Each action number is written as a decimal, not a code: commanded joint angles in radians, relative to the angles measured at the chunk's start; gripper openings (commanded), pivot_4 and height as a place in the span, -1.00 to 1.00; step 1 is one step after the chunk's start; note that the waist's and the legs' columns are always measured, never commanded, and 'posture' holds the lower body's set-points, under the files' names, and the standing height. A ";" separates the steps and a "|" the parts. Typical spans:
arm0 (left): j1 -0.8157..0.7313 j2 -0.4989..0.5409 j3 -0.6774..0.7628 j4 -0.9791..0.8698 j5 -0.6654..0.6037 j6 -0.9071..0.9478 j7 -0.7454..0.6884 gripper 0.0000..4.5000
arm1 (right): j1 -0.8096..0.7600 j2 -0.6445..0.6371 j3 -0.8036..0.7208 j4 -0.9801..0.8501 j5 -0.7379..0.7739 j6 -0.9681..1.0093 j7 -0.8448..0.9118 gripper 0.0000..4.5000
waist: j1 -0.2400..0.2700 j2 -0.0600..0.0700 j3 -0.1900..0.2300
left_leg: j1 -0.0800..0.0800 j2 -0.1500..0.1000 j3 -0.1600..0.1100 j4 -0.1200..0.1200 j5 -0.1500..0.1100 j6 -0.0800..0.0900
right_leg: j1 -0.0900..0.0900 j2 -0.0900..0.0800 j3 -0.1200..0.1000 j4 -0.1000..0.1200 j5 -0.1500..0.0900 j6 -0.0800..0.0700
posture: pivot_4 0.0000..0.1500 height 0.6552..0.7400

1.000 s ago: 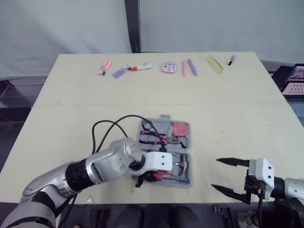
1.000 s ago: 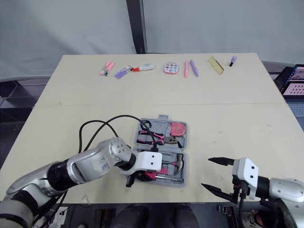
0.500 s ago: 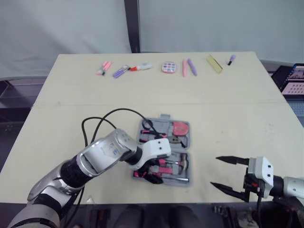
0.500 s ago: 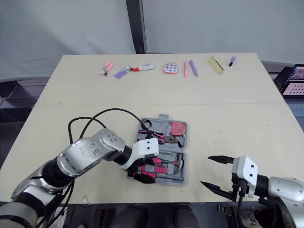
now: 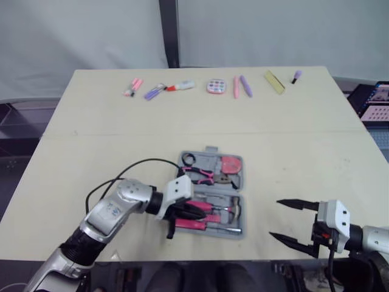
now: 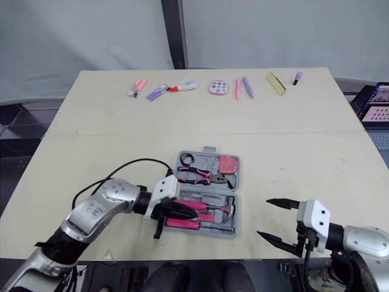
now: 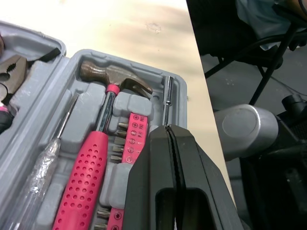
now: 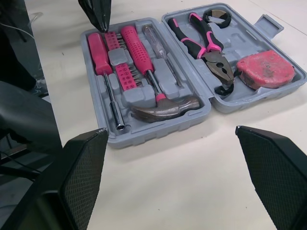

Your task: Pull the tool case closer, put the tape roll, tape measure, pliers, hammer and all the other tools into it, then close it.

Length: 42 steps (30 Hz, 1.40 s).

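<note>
The grey tool case [image 5: 211,150] lies open near the table's front edge. In it rest a pink-handled hammer [image 8: 142,54], pliers [image 8: 201,40], a red tape measure [image 8: 265,68], a black tape roll [image 8: 218,17], a screwdriver [image 8: 156,44], a pink bit driver [image 8: 102,62] and bits [image 8: 123,73]. My left gripper [image 5: 199,213] is shut with nothing in it, its tips hovering over the near half of the case above the bit driver's shaft [image 7: 166,98]. My right gripper [image 5: 275,219] stands open to the right of the case, holding nothing.
A row of small items lies along the table's far edge: pink markers [image 5: 132,87], a purple pen [image 5: 154,91], a round palette [image 5: 215,86], a yellow strip [image 5: 274,81]. A black cable [image 5: 130,170] loops from my left arm. The table's front edge is close below the case.
My left arm has sunk and drawn back to the left, its gripper now pointing sideways over the case's near half. The pink bit driver lies in the case. The right gripper has not moved.
</note>
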 commanded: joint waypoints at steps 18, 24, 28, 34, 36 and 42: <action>0.078 -0.027 -0.032 0.142 0.182 -0.298 -0.030 -0.98 | 0.004 0.000 -0.029 -0.030 0.008 -0.011 -0.024 1.00 | -0.001 0.000 0.000 | 0.000 0.000 0.000 0.000 0.000 0.000 | 0.000 0.000 0.000 0.001 0.000 0.000 | 1.00 1.00; 0.087 -0.030 -0.041 0.163 0.214 -0.301 -0.024 -0.98 | 0.004 -0.001 -0.030 -0.031 0.009 -0.009 -0.024 1.00 | -0.001 0.000 0.000 | 0.001 0.000 0.000 0.000 0.000 0.000 | 0.000 0.000 0.000 0.001 0.000 0.000 | 1.00 1.00; 0.091 -0.028 -0.047 0.189 0.240 -0.307 -0.016 -0.98 | 0.006 -0.002 -0.033 -0.033 0.009 -0.008 -0.025 1.00 | -0.001 0.001 -0.001 | 0.001 0.000 0.000 0.000 0.000 0.000 | 0.000 0.000 0.000 0.001 0.000 0.000 | 1.00 1.00; 0.108 -0.018 -0.066 0.217 0.268 -0.328 -0.022 -0.98 | 0.014 -0.002 -0.040 -0.040 0.010 -0.007 -0.027 1.00 | -0.001 0.002 -0.004 | 0.001 0.000 0.000 -0.001 0.000 0.000 | 0.001 0.000 0.000 0.001 0.000 0.000 | 1.00 1.00; 0.115 -0.011 -0.077 0.227 0.282 -0.334 -0.025 -0.98 | 0.018 -0.003 -0.042 -0.041 0.010 -0.007 -0.026 1.00 | -0.001 0.003 -0.004 | 0.002 0.000 0.000 -0.001 0.000 0.000 | 0.001 0.000 0.000 0.001 0.000 0.000 | 1.00 1.00; 0.131 -0.007 -0.102 0.264 0.323 -0.367 -0.024 -0.98 | 0.018 -0.003 -0.041 -0.042 0.010 -0.008 -0.028 1.00 | -0.001 0.006 -0.009 | 0.002 0.000 0.000 -0.001 0.000 0.001 | 0.002 0.000 0.000 0.000 0.000 0.000 | 1.00 1.00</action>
